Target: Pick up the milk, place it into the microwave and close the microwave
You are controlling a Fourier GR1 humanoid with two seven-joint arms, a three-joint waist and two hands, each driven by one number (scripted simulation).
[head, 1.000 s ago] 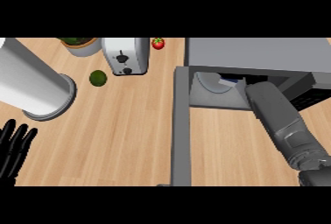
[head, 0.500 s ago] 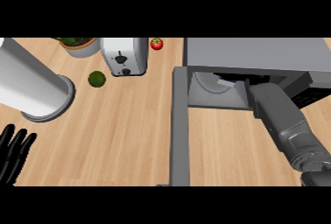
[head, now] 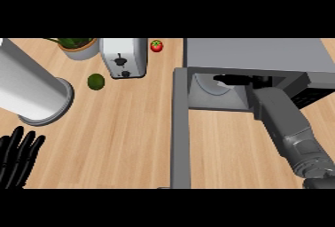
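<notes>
Where the right robot hand (head: 241,80) reaches: milk hidden inside microwave (head: 258,53).

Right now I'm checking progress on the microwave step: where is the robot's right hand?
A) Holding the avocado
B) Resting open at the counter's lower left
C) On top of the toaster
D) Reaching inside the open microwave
D: the right forearm runs up into the open microwave, the right hand shows dark inside its cavity, and the microwave door stands swung out.
</notes>
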